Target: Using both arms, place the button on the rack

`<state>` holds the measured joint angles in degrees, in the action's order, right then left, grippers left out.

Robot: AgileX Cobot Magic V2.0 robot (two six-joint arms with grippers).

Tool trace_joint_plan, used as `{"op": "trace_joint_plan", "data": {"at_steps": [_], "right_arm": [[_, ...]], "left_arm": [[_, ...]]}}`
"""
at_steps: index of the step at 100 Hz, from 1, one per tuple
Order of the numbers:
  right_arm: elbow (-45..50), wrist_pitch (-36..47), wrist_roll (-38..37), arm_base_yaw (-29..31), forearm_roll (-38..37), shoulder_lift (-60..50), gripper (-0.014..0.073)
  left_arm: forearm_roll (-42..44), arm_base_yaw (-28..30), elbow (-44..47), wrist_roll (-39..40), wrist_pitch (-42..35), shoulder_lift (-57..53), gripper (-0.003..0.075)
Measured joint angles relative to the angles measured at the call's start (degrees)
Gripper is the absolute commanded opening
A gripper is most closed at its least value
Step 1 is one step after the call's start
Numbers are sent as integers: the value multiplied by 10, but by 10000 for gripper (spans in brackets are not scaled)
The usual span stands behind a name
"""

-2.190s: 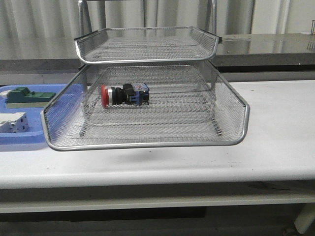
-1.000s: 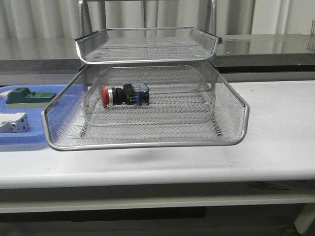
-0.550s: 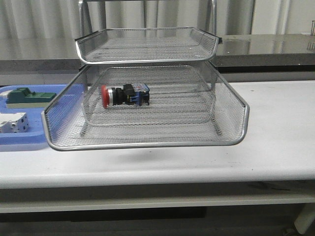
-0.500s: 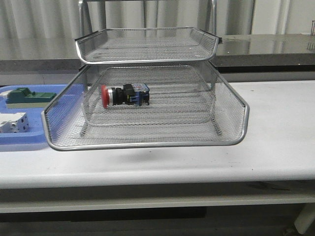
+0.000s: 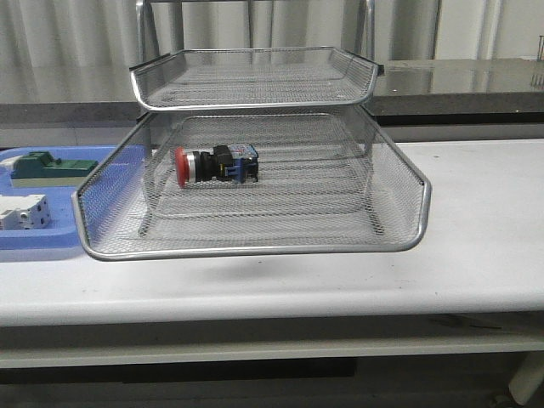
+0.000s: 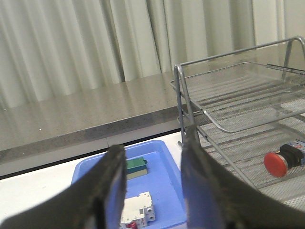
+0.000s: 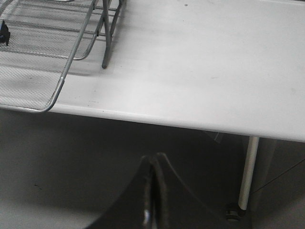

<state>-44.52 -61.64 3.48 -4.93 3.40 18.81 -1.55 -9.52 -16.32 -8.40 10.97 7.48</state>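
The button (image 5: 215, 164), with its red head to the left and black-and-blue body, lies on its side in the pulled-out middle tray of the silver wire rack (image 5: 255, 248). Its red head (image 6: 277, 164) also shows through the mesh in the left wrist view. My left gripper (image 6: 153, 152) is open with nothing between its fingers, held off to the left of the rack (image 6: 224, 95) in front of the blue tray. My right gripper (image 7: 154, 160) is shut and empty, held up out past the table's front edge, right of the rack (image 7: 62, 76). Neither arm appears in the front view.
A flat blue tray (image 5: 34, 242) left of the rack holds a green block (image 5: 47, 167) and a white breaker block (image 5: 21, 212). A grey counter (image 5: 459, 81) runs behind the white table (image 5: 476, 238). A table leg (image 7: 248, 171) stands near my right gripper.
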Motion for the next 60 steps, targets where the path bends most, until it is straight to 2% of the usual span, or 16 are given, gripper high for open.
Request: {"op": "trace_joint_plan", "data": {"at_steps": [12,50,60], "right_arm": [[0,0,0,0,0,0,-71],[0,0,0,0,-1,0,-71],[0,0,8,0,-24,0,-71]], "left_arm": [[-5,0,0,0,-1,0,-22],[-7,0,0,0,-1,0,-20],[-7,0,0,0,-1,0,-20]]}}
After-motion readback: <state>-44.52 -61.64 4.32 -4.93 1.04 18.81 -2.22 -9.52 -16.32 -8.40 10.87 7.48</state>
